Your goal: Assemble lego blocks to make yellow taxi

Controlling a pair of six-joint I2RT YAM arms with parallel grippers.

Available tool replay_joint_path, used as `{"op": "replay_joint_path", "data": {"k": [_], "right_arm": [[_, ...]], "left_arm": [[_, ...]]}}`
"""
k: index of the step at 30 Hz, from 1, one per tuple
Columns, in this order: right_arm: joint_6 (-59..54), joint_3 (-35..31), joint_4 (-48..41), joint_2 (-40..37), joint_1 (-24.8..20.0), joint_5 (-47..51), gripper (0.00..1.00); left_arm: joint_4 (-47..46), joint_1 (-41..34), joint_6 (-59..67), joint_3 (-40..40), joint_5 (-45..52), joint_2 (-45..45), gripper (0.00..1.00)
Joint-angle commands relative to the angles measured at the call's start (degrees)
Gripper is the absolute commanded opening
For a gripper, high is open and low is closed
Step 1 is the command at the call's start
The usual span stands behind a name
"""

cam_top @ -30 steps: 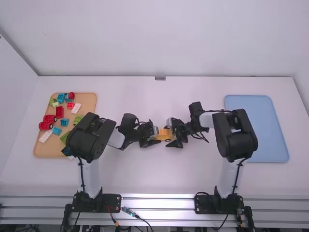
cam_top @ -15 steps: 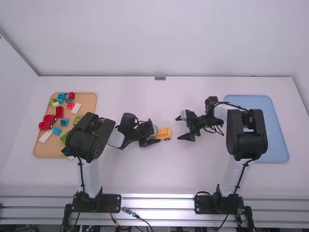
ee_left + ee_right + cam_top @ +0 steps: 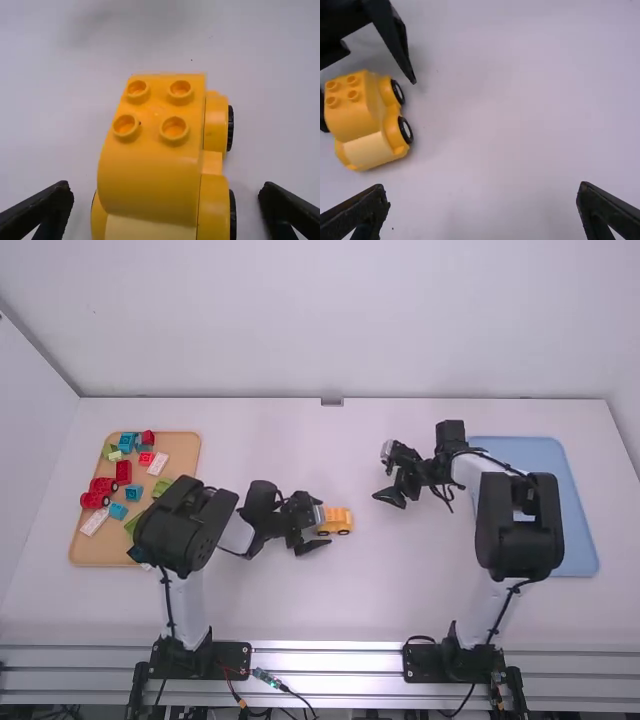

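Taxi (image 3: 338,519), yellow, stands upright on its wheels on the white counter (image 3: 350,605). Its upper block (image 3: 150,165) carries four round studs and seats on a yellow wheeled base (image 3: 213,200) with black tyres; a paler yellow part (image 3: 367,150) shows at one end.

The left hand (image 3: 320,523) is at the taxi, open, its fingers parted around the toy with a gap on either side, so it isn't gripping it. The right hand (image 3: 382,480) is open and empty, to the right of the taxi and a little farther from the bases, clear of it.

Well to the left of the taxi lies a tan tray (image 3: 185,447) of loose pieces: a red wheeled piece (image 3: 95,500), plus red, blue, green and pale blocks, partly hidden behind the left arm. Well to the right of the taxi is a blue tray (image 3: 520,450), partly covered by the right arm.
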Motion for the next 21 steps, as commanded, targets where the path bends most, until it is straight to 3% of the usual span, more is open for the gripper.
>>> {"op": "replay_joint_path", "data": {"k": [1,10,14,17,21], "right_arm": [[6.0,0.9,0.5,-3.2,0.9,4.2,0.99],[4.8,0.1,0.3,-5.9,1.4,4.2,0.99],[6.5,-5.7,7.8,-10.1,1.4,4.3,0.99],[10.8,-14.6,18.6,-15.5,1.5,5.7,0.99],[14.2,-23.6,30.8,-18.5,1.5,3.0,0.99]], "left_arm": [[-2.0,0.7,-1.4,-1.8,-8.3,0.1,0.99],[-15.7,0.8,-2.4,-1.6,-15.4,-11.9,0.99],[-30.6,0.8,0.4,0.5,-15.9,-20.5,0.99],[-40.6,1.2,1.0,3.2,-17.3,-26.6,0.99],[-45.2,3.4,0.7,5.1,-18.7,-30.6,0.99]]}}
